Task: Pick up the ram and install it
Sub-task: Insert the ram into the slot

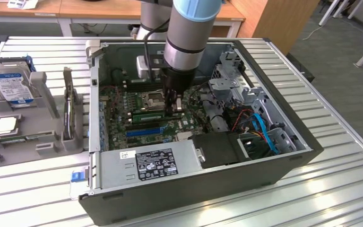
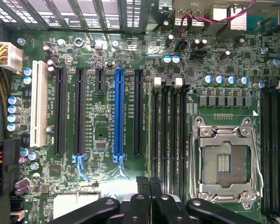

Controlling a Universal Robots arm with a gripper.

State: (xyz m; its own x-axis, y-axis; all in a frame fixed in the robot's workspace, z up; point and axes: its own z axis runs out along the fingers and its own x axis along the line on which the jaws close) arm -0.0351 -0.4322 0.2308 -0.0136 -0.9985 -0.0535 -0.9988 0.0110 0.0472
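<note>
Ribbed metal slats form the table point(image 1: 332, 189), which carries a dark computer case point(image 1: 188, 194) lying on its side with the cover off. The grey and blue robot arm point(image 1: 191, 28) reaches straight down into the case. A green motherboard point(image 1: 119, 108) covers the case floor, and a grey power supply point(image 1: 150, 163) with a black label sits along the near wall.

Outside the case, toward the exterior view's left, a grey holder point(image 1: 47, 94) stands on the table. It holds a hard drive point(image 1: 8, 85) propped upright and a square silver processor chip point(image 1: 5, 125) lying flat below it.

On the board, a long blue expansion slot point(image 1: 145, 131) lies nearer the power supply. The empty metal-framed processor socket point(image 1: 153, 99) lies farther in, with a bank of black memory slots point(image 2: 170, 130) between the two.

The ram point(image 1: 150, 115) is a narrow green stick held level along those memory slots, just beside the socket. It stretches from the arm toward the exterior view's left.

The tool point(image 1: 175, 111) is low over the board at the end of the ram nearer the exterior view's right. Its black fingers point(image 2: 142, 186) are closed on the thin stick between them.
</note>
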